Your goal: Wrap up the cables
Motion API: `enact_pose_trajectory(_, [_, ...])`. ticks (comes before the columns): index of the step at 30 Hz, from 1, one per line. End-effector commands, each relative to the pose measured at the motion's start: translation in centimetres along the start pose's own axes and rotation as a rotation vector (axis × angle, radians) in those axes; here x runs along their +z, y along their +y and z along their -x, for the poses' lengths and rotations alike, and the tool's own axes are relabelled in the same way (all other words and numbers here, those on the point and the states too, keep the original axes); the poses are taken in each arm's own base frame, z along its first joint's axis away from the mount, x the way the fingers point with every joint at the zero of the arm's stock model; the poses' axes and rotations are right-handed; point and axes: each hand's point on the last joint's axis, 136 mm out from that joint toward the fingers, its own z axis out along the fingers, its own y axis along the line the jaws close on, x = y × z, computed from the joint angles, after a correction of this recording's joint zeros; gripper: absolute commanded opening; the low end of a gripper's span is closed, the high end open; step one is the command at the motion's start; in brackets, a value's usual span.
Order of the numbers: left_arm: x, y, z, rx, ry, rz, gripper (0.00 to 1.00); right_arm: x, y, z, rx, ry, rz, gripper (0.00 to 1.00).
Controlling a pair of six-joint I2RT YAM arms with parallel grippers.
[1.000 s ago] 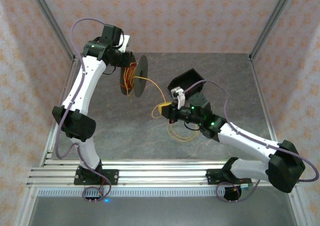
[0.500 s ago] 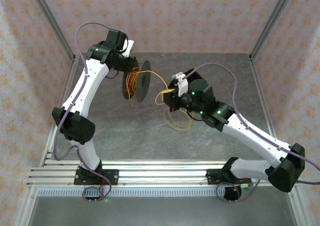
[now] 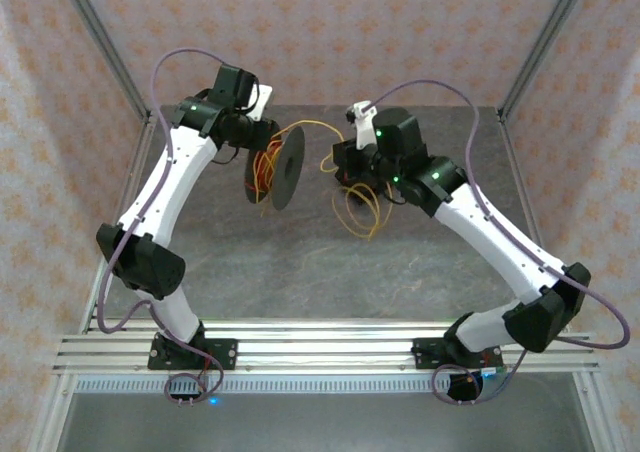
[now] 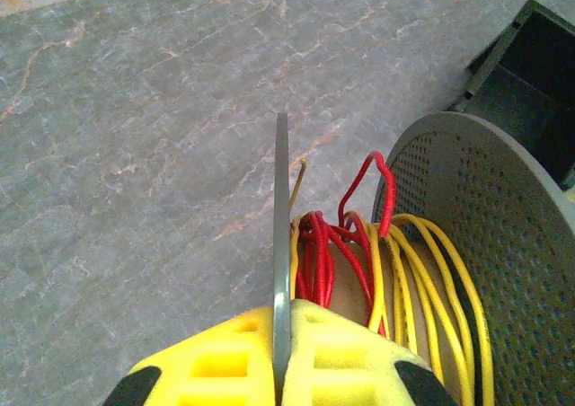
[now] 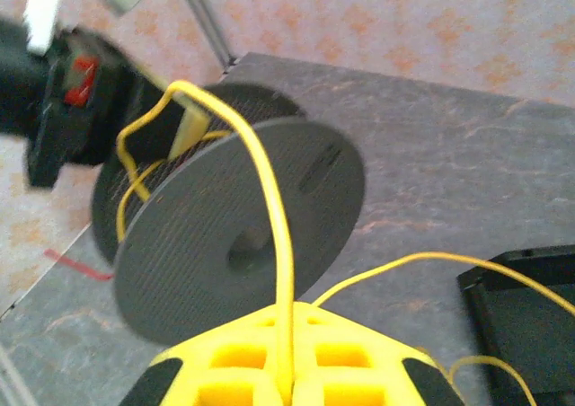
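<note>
Winding partly complete: the left gripper (image 4: 280, 357), clamped on one flange of the spool (image 4: 485, 244), has red and yellow cables (image 4: 359, 271) coiled just ahead. The right gripper (image 5: 287, 361) pinches the yellow strand (image 5: 269, 199); loose loops (image 3: 362, 210) beneath it are not yet wound.

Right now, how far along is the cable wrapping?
Done: several red and yellow turns sit on the spool. In hand: the left pincer grips the spool's rim, and the right pincer pinches the yellow cable leading to it. Left: loose loops hanging below the right pincer.
</note>
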Motion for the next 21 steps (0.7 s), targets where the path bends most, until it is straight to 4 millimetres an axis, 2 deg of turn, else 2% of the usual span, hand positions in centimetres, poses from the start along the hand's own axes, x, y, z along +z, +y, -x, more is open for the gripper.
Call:
enact_pose_trajectory(1, [-3.5,-1.2,1.7,0.048,-0.123,-0.047,0.00,0.1,-1.9,1.8,-0.026,0.006,-0.081,0.00])
enact_pose_trajectory(10, [-5.2,-2.2,0.8,0.073,-0.126,-0.106,0.00,2.6,-9.6,2.5,0.027,0.104,-0.260,0.00])
enact_pose_trajectory(15, [-6.6,-2.9,0.7,0.074,-0.149,-0.141,0.00,3.8,-12.8,3.1,0.072,0.129,-0.296,0.00])
enact_pose_trajectory(21, [-8.8,-3.5,1.1,0.032,-0.179,-0.229,0.00,6.5,-16.7,1.8,0.118,0.208,-0.318,0.00])
